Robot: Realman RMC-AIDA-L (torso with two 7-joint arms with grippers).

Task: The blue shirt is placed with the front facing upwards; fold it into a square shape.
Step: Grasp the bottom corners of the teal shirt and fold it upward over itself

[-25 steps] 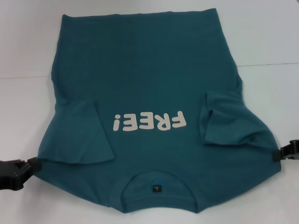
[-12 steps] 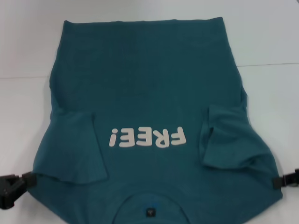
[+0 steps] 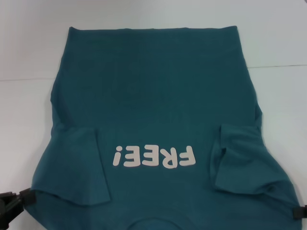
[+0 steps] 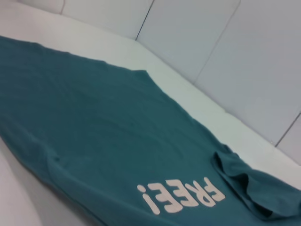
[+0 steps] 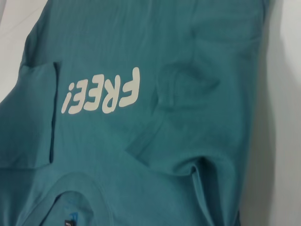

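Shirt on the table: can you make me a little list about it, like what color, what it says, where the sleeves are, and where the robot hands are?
Thing: shirt
Color: dark teal-blue
Side up: front, with cream print "FREE!"
Sleeves: both folded in over the body
Lies on: white table
Collar: at the near edge, seen in the right wrist view
Left hand: at the shirt's near left corner
Right hand: at the shirt's near right edge, barely in view
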